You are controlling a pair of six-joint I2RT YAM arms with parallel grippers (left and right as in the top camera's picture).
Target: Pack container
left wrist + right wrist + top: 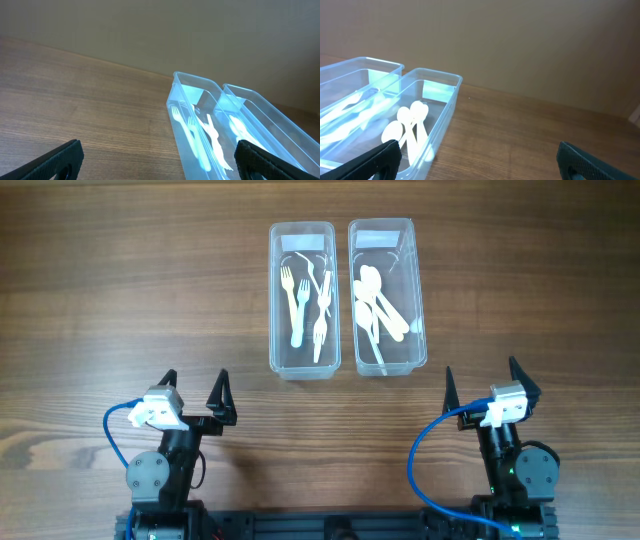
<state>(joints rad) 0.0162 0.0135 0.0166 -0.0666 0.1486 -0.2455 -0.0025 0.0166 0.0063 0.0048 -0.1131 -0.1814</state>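
Note:
Two clear plastic containers stand side by side at the table's far middle. The left container (302, 365) (176, 80) (380, 62) holds white plastic forks (308, 302) (197, 137). The right container (390, 366) (260, 100) (452, 77) holds white plastic spoons (375, 305) (410, 122). My left gripper (195, 390) (160, 160) stands open near the front left, empty, well short of the containers. My right gripper (483, 378) (480, 160) stands open near the front right, empty too.
Bare wood-grain table (120, 310) lies all around the containers. Blue cables (112, 420) (420, 470) loop beside each arm base at the front edge. A plain wall rises behind the table in both wrist views.

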